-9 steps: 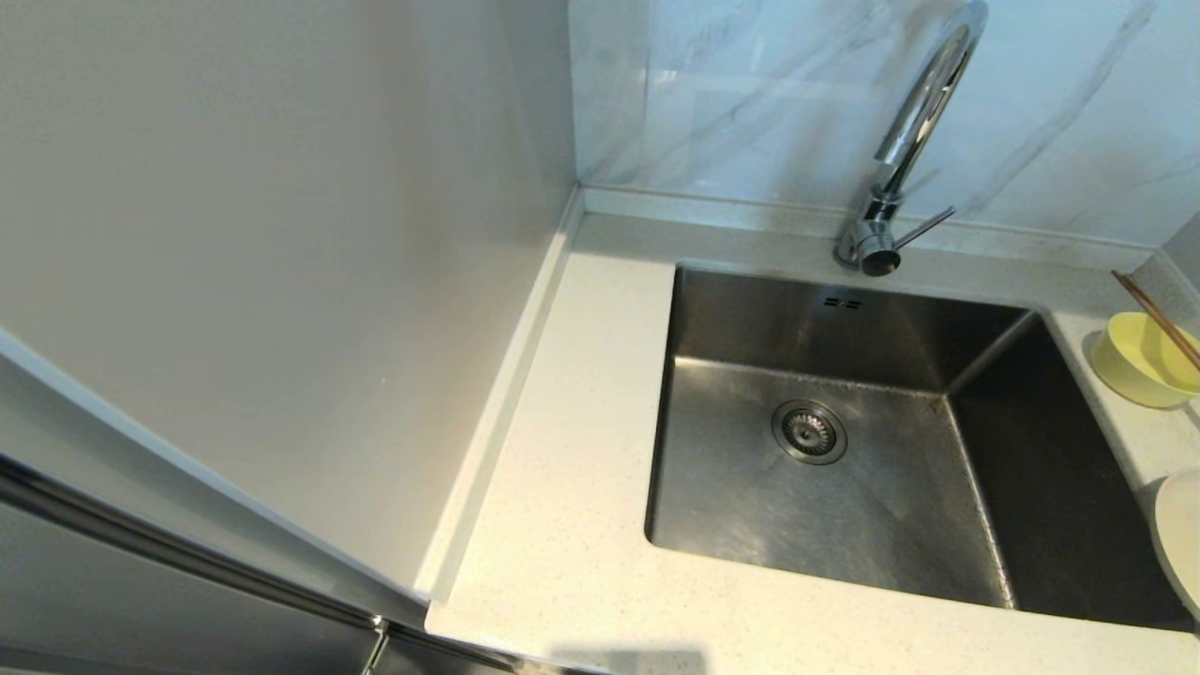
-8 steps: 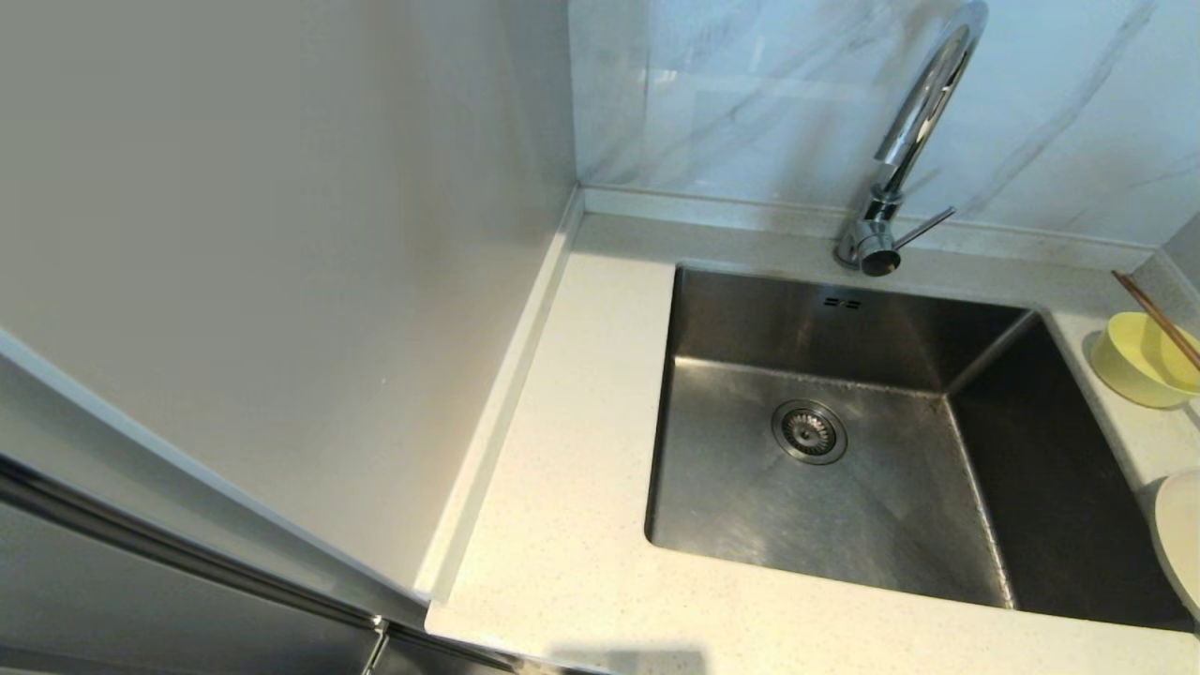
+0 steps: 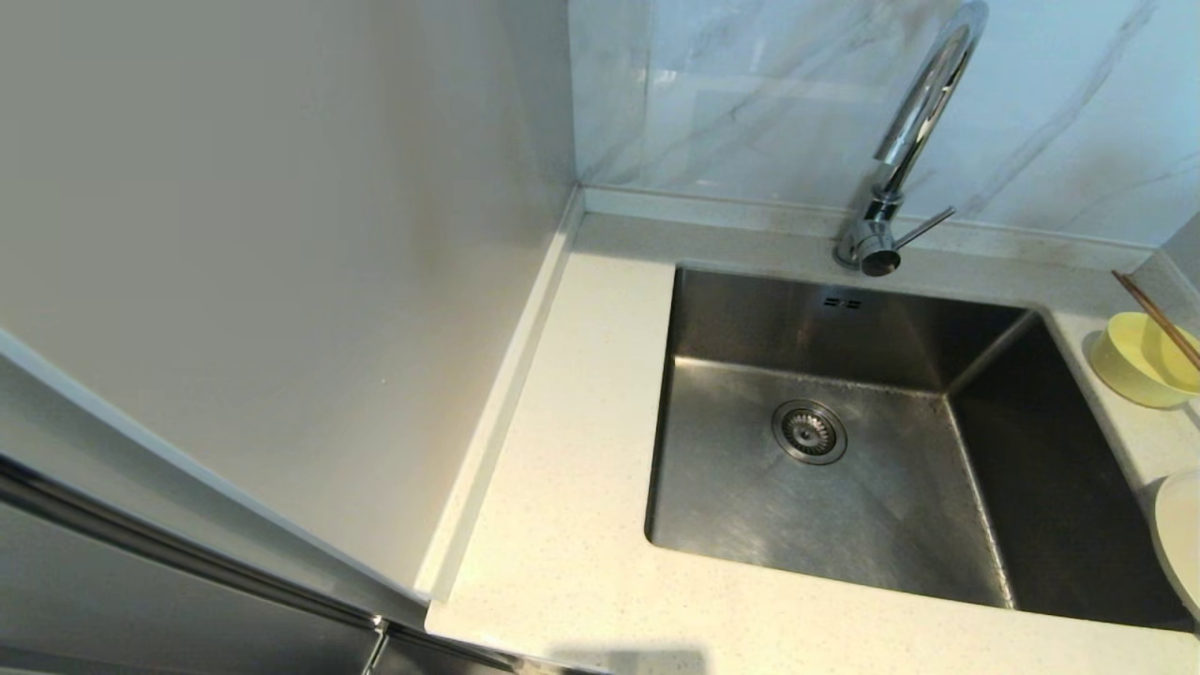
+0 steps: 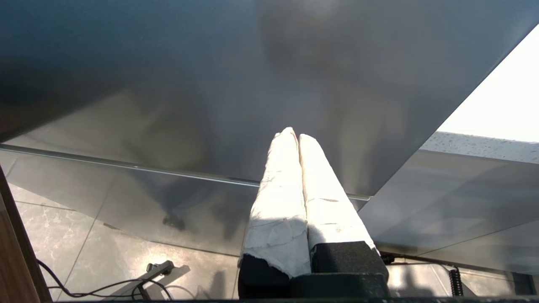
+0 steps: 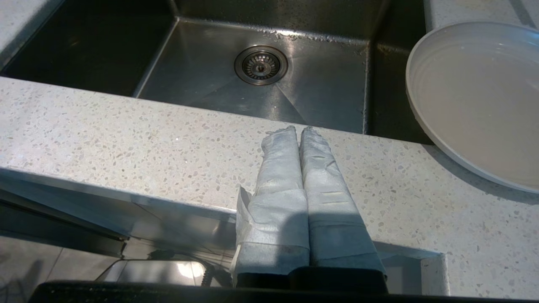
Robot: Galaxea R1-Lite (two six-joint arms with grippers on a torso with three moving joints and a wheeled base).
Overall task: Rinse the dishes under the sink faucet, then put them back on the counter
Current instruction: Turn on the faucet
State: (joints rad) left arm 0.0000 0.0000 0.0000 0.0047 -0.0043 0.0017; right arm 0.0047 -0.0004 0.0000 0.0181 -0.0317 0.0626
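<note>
1. Clearly not yet begun: nothing lying in the sink (image 3: 731,487), no water seen from the faucet (image 3: 914,122), only the drain strainer (image 3: 809,432) on the bottom.
2. All dishes found on the tabletop (image 3: 562,525), along its right edge: the bowl (image 3: 1130,361) toward the back right corner with the chopsticks (image 3: 1158,319) resting across its rim, the plate (image 5: 476,101) nearer the front, just beside the right rim of the sink.
3. Right hand (image 5: 300,130) empty, fingers pressed together, at the front edge of the tabletop, near the plate but apart from it.
4. Left hand (image 4: 298,136) also empty and pressed together, low in front of a grey cabinet front (image 4: 210,84), probably parked.
5. Must open the fingers before any grasp; reaching for the plate with fingers together would likely only push it, maybe over the rim into the sink.
6. Risk with the plate: thin, smooth, lying flat, so hard to get a finger under; could slip once wet.
7. Risk with the bowl: lifting or bumping it could roll the chopsticks off, onto the tabletop or into the sink.
8. Risk with the lever (image 3: 923,228): thin and small, easy to miss or to push too far, giving a strong splash.
</note>
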